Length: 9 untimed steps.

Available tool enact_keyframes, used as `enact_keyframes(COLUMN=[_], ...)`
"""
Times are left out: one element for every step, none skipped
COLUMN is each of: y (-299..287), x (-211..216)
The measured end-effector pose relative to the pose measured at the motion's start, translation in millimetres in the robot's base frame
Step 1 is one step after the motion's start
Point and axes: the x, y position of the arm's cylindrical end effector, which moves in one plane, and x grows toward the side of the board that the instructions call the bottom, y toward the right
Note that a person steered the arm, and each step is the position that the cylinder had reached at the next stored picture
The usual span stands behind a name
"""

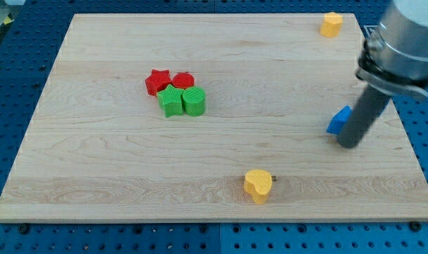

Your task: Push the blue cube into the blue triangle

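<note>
One blue block (338, 121) shows near the board's right edge. The rod hides its right part, so I cannot tell whether it is the cube or the triangle. No second blue block shows; the arm may be hiding it. My tip (349, 144) rests on the board just below and to the right of this blue block, touching or nearly touching it. The grey arm body (400, 42) fills the view's upper right.
A red star (157, 81), a red block (183, 80), a green star (170, 101) and a green cylinder (194, 101) cluster at centre left. A yellow heart (257, 185) lies near the bottom edge. A yellow block (331, 24) sits at the top right. The wooden board (94, 176) lies on a blue pegboard.
</note>
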Motion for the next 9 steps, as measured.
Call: enact_keyframes(y=[-1,15,51,66,93,131,131,108,69], x=[-15,-14,-3,17,17,2,-44,-79,-69])
